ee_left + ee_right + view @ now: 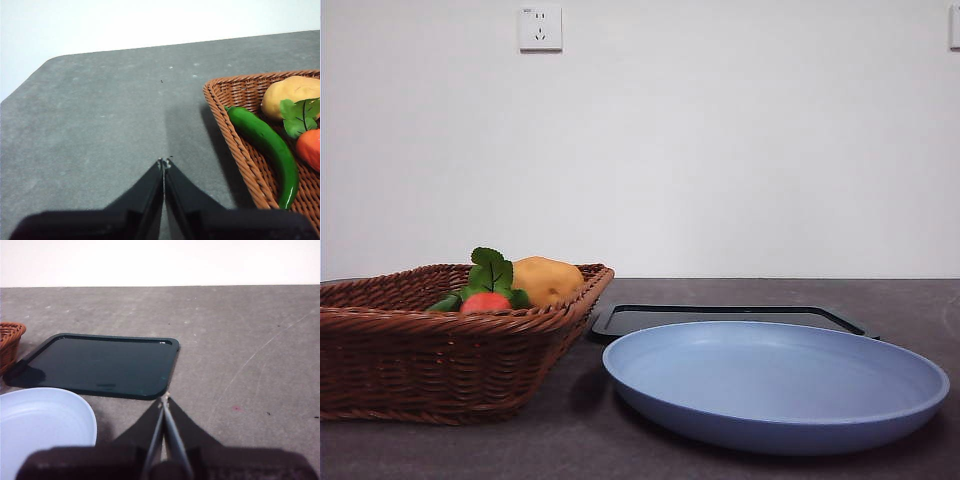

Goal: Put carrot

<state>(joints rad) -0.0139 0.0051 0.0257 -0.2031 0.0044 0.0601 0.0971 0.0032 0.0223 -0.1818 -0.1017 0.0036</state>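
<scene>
Step one, not begun: my left gripper [163, 163] (jaws together, empty) must open and reach the carrot [311, 149] in the basket [235, 150]; my right gripper [165, 399] waits, jaws together.

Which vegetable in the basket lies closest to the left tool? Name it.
The long green pepper, lying along the basket wall nearest the shut left tool; the carrot and potato sit farther in.

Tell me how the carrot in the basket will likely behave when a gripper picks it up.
The carrot looks glossy, so it may slip between closing jaws. Its rounded shape suggests it could roll if nudged, though the potato and the basket wall hem it in. The leaves probably flex.
</scene>
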